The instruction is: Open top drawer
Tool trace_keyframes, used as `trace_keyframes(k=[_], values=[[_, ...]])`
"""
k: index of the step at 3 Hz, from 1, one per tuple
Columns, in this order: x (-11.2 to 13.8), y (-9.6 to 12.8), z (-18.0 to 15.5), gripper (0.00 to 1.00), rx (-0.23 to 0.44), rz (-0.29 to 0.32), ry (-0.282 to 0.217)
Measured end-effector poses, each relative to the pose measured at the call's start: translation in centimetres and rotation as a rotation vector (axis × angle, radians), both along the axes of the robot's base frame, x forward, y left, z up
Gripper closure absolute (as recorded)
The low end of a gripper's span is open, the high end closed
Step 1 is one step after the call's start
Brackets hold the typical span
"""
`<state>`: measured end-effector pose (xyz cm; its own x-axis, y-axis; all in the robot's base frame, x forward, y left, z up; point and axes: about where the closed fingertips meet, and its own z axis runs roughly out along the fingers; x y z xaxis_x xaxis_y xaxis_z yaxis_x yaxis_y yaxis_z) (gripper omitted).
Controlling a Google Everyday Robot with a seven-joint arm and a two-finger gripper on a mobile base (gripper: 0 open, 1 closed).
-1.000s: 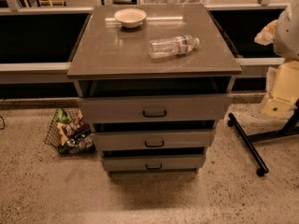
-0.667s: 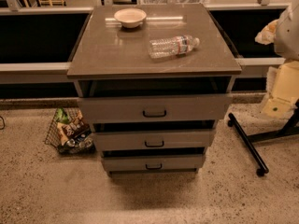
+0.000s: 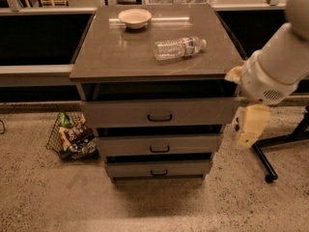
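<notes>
Speckled concrete floor (image 3: 43, 202) runs across the foreground; behind it a grey ledge (image 3: 34, 71) crosses a dark recess.

Item 1. A wire basket (image 3: 72, 137) of packaged goods stands on the floor at 8 o'clock from the cabinet, close beside its lower left corner.

Item 2. The grey-brown cabinet top (image 3: 120, 52) carries two objects. A shallow pale bowl (image 3: 134, 18) sits upright at 11 o'clock on it, near the rear edge. A clear plastic bottle (image 3: 178, 47) lies on its side at 4 o'clock, cap toward the right.

Item 3. The top drawer (image 3: 120, 114) sits directly under the cabinet top and is the widest of the three fronts. Its black bar handle (image 3: 160, 117) is at centre. A dark gap shows between its upper edge and the cabinet top. The front appears drawn slightly forward.

Item 4. The middle drawer (image 3: 125, 145) and the bottom drawer (image 3: 125, 169) are narrower, each with a similar handle.

Item 5. The white arm (image 3: 282, 57) enters from 2 o'clock. The gripper (image 3: 248, 129) hangs below it at 3 o'clock from the top drawer, just beside that drawer's right end and well apart from the handle. Contact with the drawer cannot be confirmed. The gripper is fully open.

Item 6. A black stand leg (image 3: 264, 163) rests on the floor at 4 o'clock.
</notes>
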<state>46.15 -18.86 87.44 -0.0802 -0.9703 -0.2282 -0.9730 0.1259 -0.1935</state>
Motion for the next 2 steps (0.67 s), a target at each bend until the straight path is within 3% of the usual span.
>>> trace_keyframes(k=[1,2], values=[[0.7,1.12,-6.07,0.0,0.071,0.088,0.07],[0.7,1.12,-6.07,0.0,0.071,0.088,0.07]])
